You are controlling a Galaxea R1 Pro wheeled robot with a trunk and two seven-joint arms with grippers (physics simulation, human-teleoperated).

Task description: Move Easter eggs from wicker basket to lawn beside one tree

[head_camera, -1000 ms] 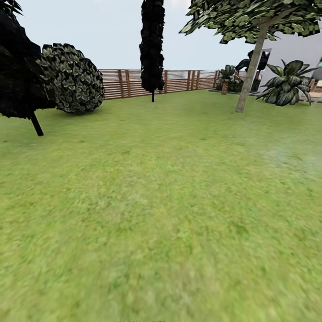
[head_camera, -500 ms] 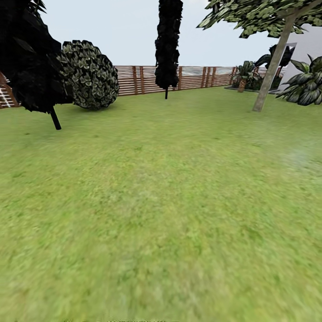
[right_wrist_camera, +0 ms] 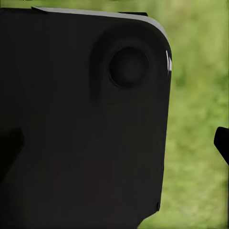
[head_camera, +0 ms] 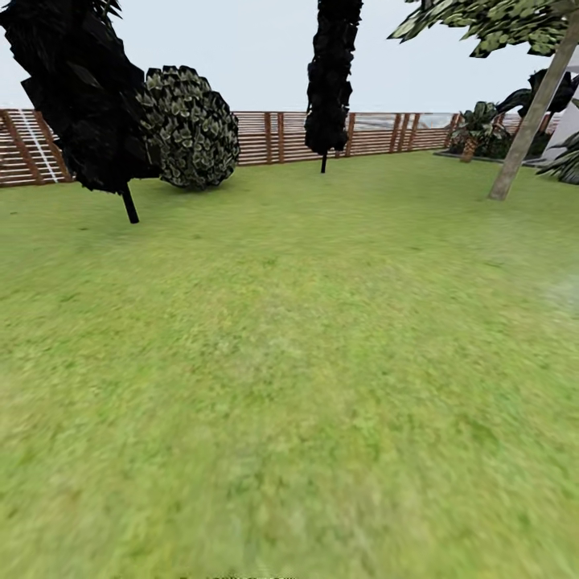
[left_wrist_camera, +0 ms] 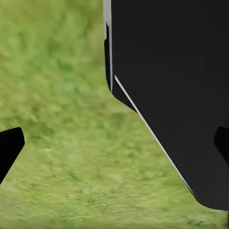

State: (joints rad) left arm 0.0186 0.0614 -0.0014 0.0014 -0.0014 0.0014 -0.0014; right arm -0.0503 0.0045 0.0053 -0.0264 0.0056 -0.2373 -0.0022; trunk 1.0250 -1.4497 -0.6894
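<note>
We are out on the lawn (head_camera: 305, 362), in transit, and the head camera looks across open grass toward the wooden fence (head_camera: 273, 137) that closes the garden. Taking that fence as our landmark: the tree (head_camera: 527, 121) with the pale grey trunk stands in front of the fence's far right end, its leaf crown cut off by the frame edge. A round bush (head_camera: 191, 127) sits just before the fence at its left part, with a dark leaning tree (head_camera: 80, 88) beside it and nearer to us, and a tall narrow dark tree (head_camera: 331, 76) rises before the fence's middle.

The wicker basket and the eggs are nowhere on the grass between us and the fence, so we judge we have yet to find them.

Both arms seem tucked close to the body for travel, which would explain the dark panels (left_wrist_camera: 176, 95) crowding both wrist views. In the left wrist view, dark fingertips (left_wrist_camera: 9, 148) sit at opposite edges with only grass and a dark panel between, so the left gripper (left_wrist_camera: 114, 150) is spread and empty. In the right wrist view, one tip (right_wrist_camera: 222, 143) is clear; the other merges with the black panel, so we cannot tell its spread.
</note>
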